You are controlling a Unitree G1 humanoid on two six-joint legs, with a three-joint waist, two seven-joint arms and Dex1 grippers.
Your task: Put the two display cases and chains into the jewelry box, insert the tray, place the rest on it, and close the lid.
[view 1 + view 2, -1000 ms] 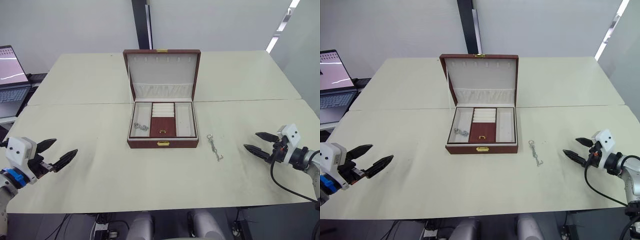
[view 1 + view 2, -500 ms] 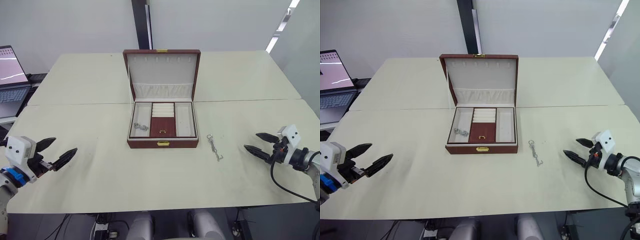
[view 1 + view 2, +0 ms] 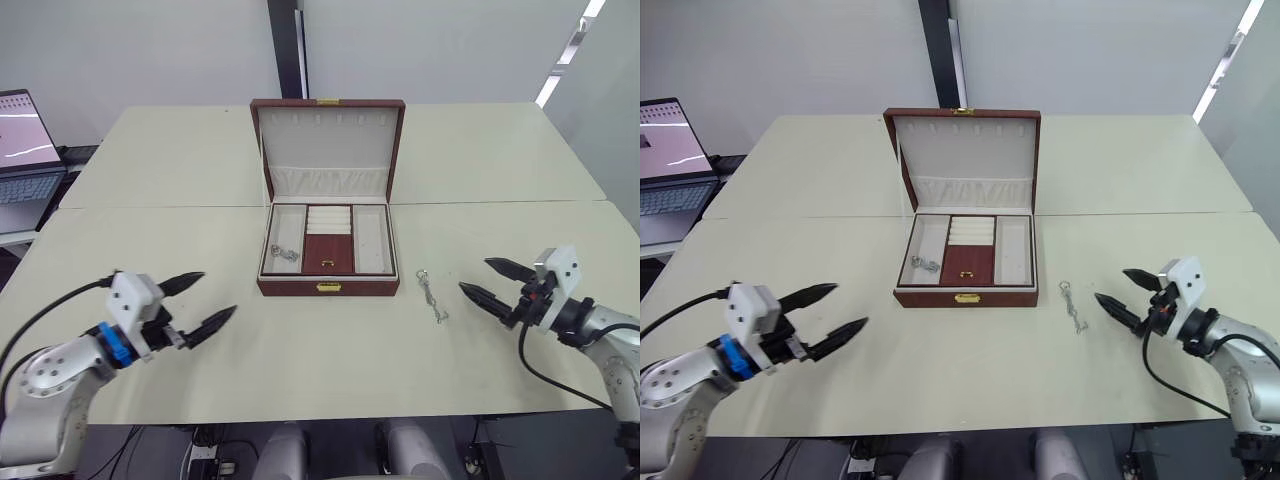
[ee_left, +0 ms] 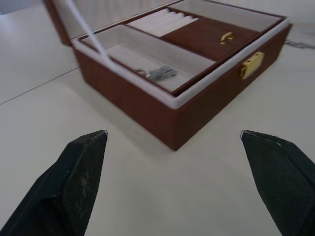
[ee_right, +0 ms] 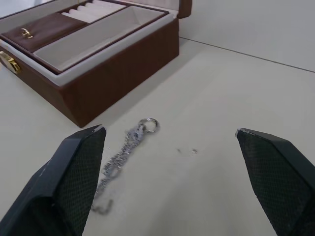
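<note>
Jewelry box [image 3: 328, 258] sits at the middle of the tabletop [image 3: 150, 200], just in front of the seam between the two table halves, its lid [image 3: 328, 148] standing upright toward the far edge. I can see the tray [image 3: 327, 240] already seated inside, its brown middle section with a small gold pull flanked by cream compartments. A small bunch of chains [image 3: 284, 255] lies in the tray compartment on my left side; my left wrist view shows it [image 4: 158, 73] as a little silvery tangle against the cream lining. One more chain [image 3: 429, 296] lies stretched out on the tabletop just to the right of the box, running from the box's front right corner toward the near edge. In my right wrist view that chain [image 5: 123, 152] has a ring at the end nearest the box wall.

My left gripper [image 3: 198, 302] hovers over the tabletop near the front edge, off the box's front left corner, fingers spread wide and nothing between them. My right gripper [image 3: 489, 282] hovers over the right half of the tabletop, just to the right of the loose chain, also spread wide and empty, its tips pointed toward the chain and box. A laptop [image 3: 25, 150] stands off the left edge of the tabletop.
</note>
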